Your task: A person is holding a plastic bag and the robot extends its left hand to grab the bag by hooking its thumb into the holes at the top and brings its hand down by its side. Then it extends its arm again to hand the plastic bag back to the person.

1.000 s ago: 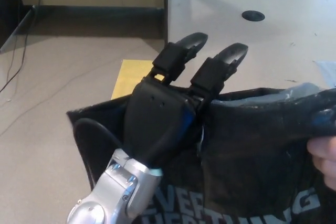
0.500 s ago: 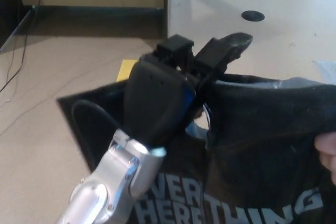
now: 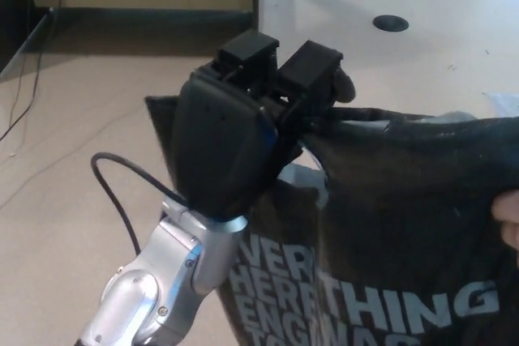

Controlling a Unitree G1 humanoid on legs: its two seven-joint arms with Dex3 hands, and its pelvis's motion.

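Black plastic bag (image 3: 389, 224) with large pale block lettering across its lower face, stretched wide and occupying the centre-to-right part of the head view; its upper hem runs from the picture's centre toward 3 o'clock, crumpled and faintly glossy. The lettering is cut off by the bottom edge, so only part of the words shows. At the bag's top left corner the robot's left hand (image 3: 235, 131), black-shelled on a silver wrist, has both thick fingers (image 3: 312, 66) curled down over the hem and closed on the bag; the thumb is hidden behind the palm and the fabric, so whether it passes through a handle hole cannot be seen. A pale gap (image 3: 304, 180) shows just below the hand, at 5 o'clock from it. At 3 o'clock a person's fingertips (image 3: 509, 220) touch the bag's right edge, the rest of that hand lying outside the picture. A black cable (image 3: 122, 192) loops at 9 o'clock from the wrist. The robot's right hand does not appear. Behind, at 1 o'clock, a pale table (image 3: 454, 6) carries a dark round grommet (image 3: 391, 23).
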